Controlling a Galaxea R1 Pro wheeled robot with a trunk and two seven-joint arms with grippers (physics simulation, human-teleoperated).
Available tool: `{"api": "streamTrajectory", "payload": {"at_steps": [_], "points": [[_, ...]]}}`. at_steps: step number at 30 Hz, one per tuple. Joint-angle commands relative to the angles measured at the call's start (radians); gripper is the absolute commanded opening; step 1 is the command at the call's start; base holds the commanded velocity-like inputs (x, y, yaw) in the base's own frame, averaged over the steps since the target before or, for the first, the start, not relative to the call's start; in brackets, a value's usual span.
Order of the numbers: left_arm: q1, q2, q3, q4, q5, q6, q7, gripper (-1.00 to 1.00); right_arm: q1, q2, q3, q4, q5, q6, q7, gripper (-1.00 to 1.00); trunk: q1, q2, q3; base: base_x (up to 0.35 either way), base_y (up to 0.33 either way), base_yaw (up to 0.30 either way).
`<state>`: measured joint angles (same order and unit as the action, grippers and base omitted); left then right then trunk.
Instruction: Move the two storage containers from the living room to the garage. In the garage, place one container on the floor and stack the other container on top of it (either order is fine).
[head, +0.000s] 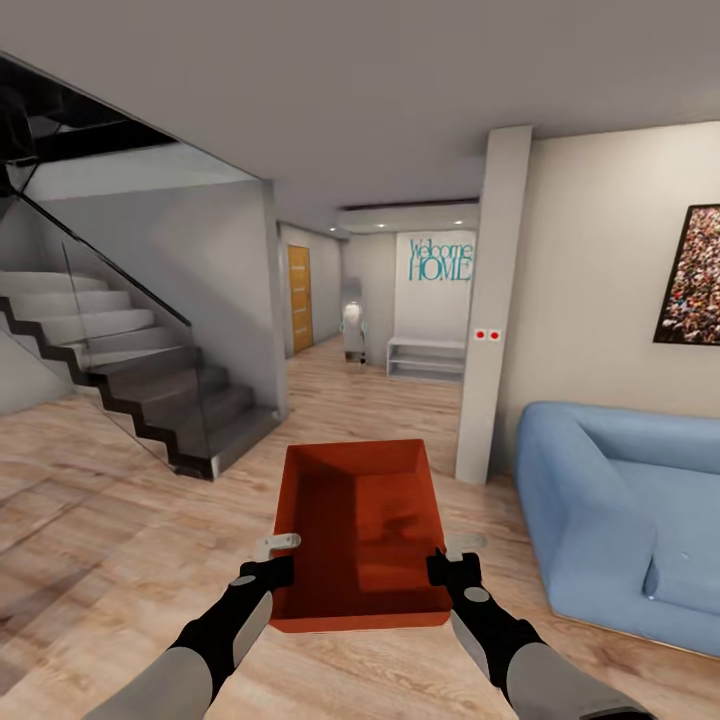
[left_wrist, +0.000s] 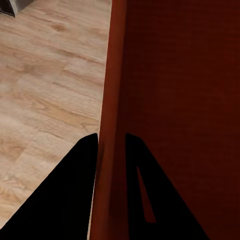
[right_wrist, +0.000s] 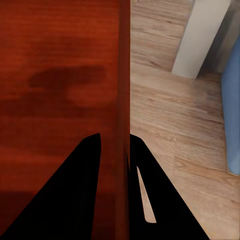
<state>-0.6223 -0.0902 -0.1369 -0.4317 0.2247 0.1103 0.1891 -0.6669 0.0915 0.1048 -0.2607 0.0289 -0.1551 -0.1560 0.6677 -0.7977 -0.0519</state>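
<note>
Head view: your left hand (head: 268, 562) and right hand (head: 447, 558) each clamp a side wall of the topless orange-red rectangular bin (head: 355, 530) at 12 o'clock; keep it level, steering past the grey pillar (head: 495, 300).

Head camera forward-down over the orange-red bin (head: 360, 535); wrist cameras tight along opposite walls.

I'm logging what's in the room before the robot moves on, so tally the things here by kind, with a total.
Orange-red storage container, held between the left gripper and right gripper: 1
Blue sofa: 1
Staircase: 1
Wooden door: 1
White bench shelf: 1
Wall picture: 1
"Welcome HOME" wall lettering: 1
Total: 7
</note>
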Motion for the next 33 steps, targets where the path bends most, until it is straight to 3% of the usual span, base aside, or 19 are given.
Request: {"api": "streamTrajectory", "payload": {"at_steps": [1,33], "points": [[0.0,0.012,0.043,-0.004,-0.011,-0.043,0.082,-1.0,-0.002,0.0,-0.014,0.001,-0.035,0.002,0.004,-1.0,0.001,-0.001,-0.002,0.322,0.001,0.001],[0.0,0.012,0.043,-0.003,-0.011,-0.043,0.083,-1.0,-0.001,-0.001,-0.014,0.001,-0.037,0.0,0.003,-1.0,0.001,-0.001,-0.002,0.322,0.0,0.0]]}}
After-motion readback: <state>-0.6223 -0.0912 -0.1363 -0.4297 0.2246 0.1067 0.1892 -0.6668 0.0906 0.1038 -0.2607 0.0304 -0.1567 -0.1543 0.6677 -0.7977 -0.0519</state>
